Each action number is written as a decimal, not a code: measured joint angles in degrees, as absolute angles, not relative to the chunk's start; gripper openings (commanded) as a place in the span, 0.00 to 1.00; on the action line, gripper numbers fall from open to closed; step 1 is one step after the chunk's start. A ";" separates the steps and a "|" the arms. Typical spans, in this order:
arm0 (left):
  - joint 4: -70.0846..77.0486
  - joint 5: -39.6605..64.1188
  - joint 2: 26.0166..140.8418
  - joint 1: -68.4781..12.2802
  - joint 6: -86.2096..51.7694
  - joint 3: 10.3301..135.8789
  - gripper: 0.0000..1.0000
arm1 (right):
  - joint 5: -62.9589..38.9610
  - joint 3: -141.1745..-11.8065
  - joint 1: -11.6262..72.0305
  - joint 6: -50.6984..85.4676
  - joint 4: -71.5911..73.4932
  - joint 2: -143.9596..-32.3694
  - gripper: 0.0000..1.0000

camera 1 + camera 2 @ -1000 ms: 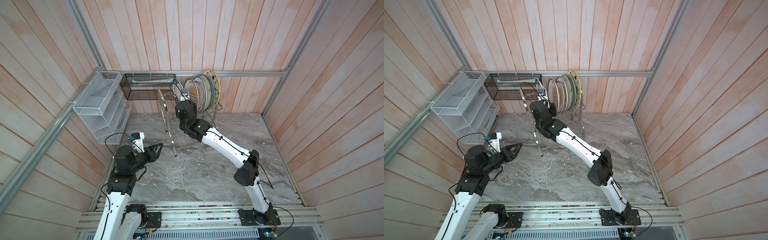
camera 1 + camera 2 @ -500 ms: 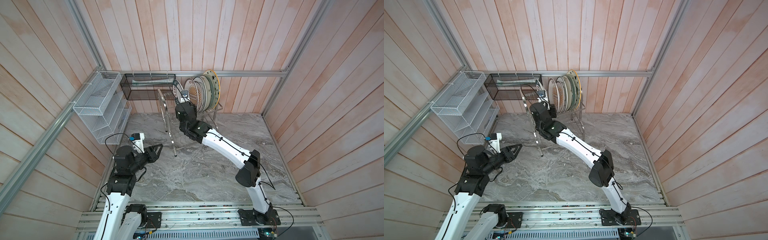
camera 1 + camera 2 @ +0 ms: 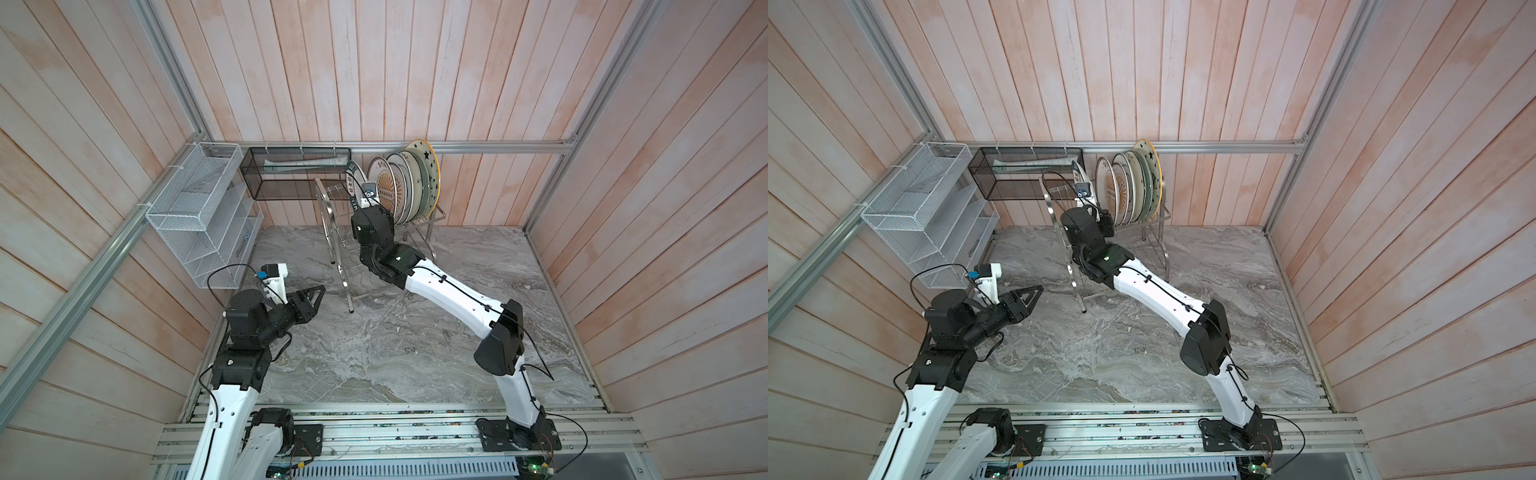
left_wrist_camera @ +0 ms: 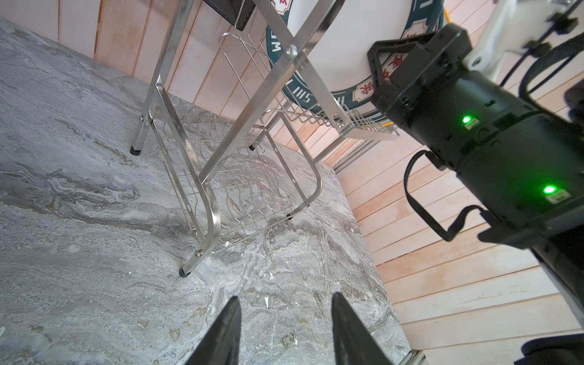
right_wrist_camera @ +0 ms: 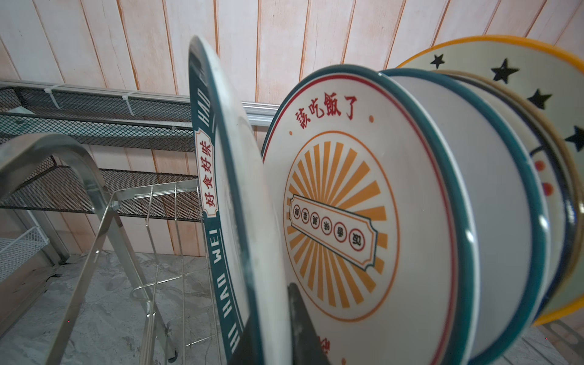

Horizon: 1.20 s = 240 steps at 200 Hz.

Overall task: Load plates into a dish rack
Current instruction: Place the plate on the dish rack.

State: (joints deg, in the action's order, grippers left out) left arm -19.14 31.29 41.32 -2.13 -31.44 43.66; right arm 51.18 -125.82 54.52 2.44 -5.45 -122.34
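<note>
Plates (image 5: 347, 221): glossy glazed ceramic, smooth. Dish rack (image 4: 215, 221): polished steel wire and tube, mirror-bright. Desk (image 3: 395, 353): grey veined stone look, matt. Walls (image 3: 374, 62): pale wood planks, dull. Basket (image 3: 291, 189): black metal mesh. Shelf (image 3: 199, 216): white-coated mesh. Left pincer (image 4: 286, 298): matt black plastic.

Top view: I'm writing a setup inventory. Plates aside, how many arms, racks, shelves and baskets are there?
Arms: 2, left arm and right arm
Steel rack: 1
White mesh shelf: 1
Black mesh basket: 1
Total: 5
</note>
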 measured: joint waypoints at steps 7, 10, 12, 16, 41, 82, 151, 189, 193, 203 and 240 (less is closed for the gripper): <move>-19.16 31.29 41.41 -2.13 -31.44 43.68 0.48 | 51.18 -125.56 54.52 2.28 -5.34 -122.23 0.15; -19.16 31.29 41.45 -2.13 -31.46 43.68 0.48 | 51.18 -125.51 54.52 2.17 -5.34 -122.21 0.15; -19.16 31.29 41.47 -2.13 -31.44 43.68 0.48 | 51.18 -125.49 54.52 2.07 -5.30 -122.19 0.15; -19.18 31.29 41.54 -2.13 -31.46 43.68 0.48 | 51.16 -125.49 54.52 1.93 -5.28 -122.17 0.16; -19.35 31.29 41.87 -2.13 -31.46 43.68 0.48 | 51.16 -125.29 54.52 0.99 -4.51 -122.13 0.26; -19.49 31.33 42.06 -2.13 -31.46 43.70 0.49 | 51.13 -125.27 54.50 -0.67 -3.25 -122.13 0.39; -20.23 31.53 42.11 -2.13 -31.48 43.70 0.51 | 49.30 -125.69 54.33 -4.05 -0.82 -122.13 0.50; -20.23 31.57 42.33 -2.13 -31.46 43.68 0.51 | 45.84 -127.48 53.54 -4.56 -0.82 -122.13 0.51; -20.23 31.57 42.33 -2.13 -31.48 43.70 0.51 | 45.32 -127.68 53.36 -4.51 -0.82 -122.13 0.51; -20.21 31.57 42.33 -2.13 -31.48 43.70 0.51 | 44.23 -128.18 52.95 -4.36 -0.86 -122.13 0.51; -20.21 31.55 42.33 -2.13 -31.48 43.68 0.52 | 40.25 -129.60 50.94 -3.01 -1.28 -122.13 0.51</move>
